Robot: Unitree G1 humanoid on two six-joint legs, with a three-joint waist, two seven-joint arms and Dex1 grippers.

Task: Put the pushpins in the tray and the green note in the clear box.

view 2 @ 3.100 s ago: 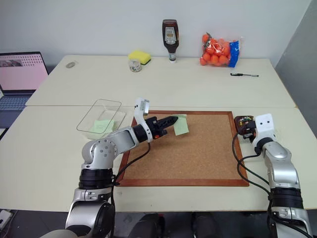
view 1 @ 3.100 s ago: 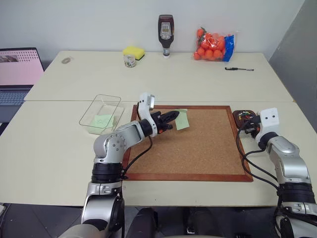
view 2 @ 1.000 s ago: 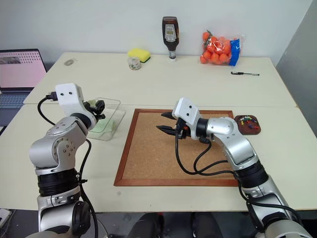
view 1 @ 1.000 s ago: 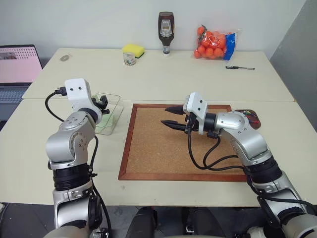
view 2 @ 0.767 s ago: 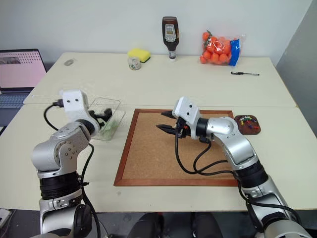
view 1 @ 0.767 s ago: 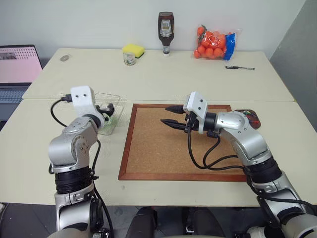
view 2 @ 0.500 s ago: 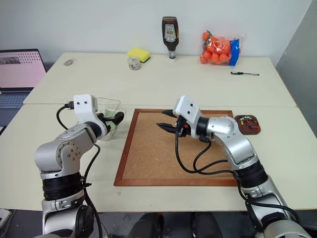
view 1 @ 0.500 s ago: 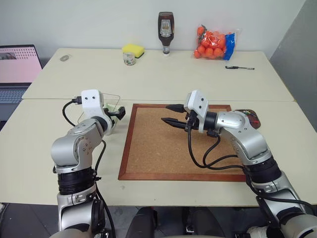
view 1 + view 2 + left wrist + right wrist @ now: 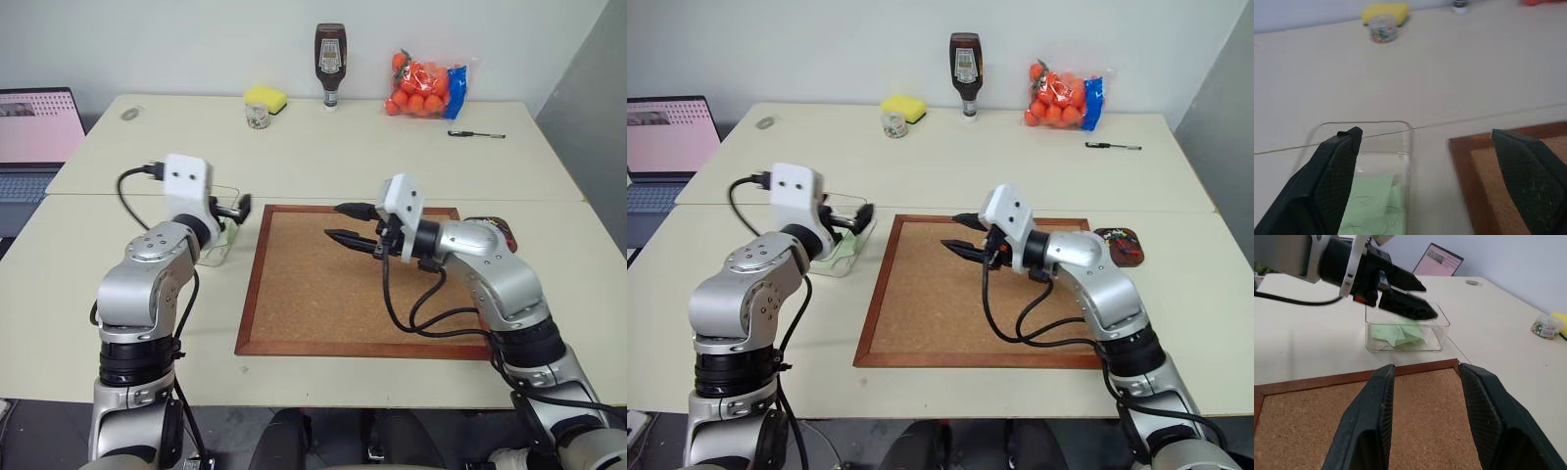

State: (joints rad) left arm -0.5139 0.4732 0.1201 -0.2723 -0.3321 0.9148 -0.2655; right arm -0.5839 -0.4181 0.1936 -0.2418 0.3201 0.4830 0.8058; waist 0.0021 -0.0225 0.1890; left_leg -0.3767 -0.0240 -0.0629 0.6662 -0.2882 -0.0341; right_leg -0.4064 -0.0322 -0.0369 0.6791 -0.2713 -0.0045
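The green note [image 9: 1374, 205] lies loose inside the clear box [image 9: 1366, 125], which also shows in the right wrist view as the clear box [image 9: 1440, 320] with the note [image 9: 1400, 333] in it. My left gripper [image 9: 240, 208] hovers at the box's right end, open and empty. My right gripper [image 9: 333, 221] hangs open over the corkboard, pointing left, nothing between its fingers [image 9: 1376, 411]. The dark reddish tray [image 9: 1122, 245] sits right of the corkboard, behind my right forearm, with small coloured pushpins [image 9: 1127, 251] in it.
The wood-framed corkboard [image 9: 362, 284] fills the table's middle. At the far edge stand a sauce bottle [image 9: 329, 54], a yellow sponge [image 9: 265, 97], a small jar [image 9: 257, 116], a bag of oranges [image 9: 426, 83] and a pen [image 9: 477, 134]. A laptop [image 9: 34, 137] sits far left.
The left gripper carried the green note from the corkboard to the clear box, let it go, opened wide and swung right. The right gripper came from the tray to over the corkboard.
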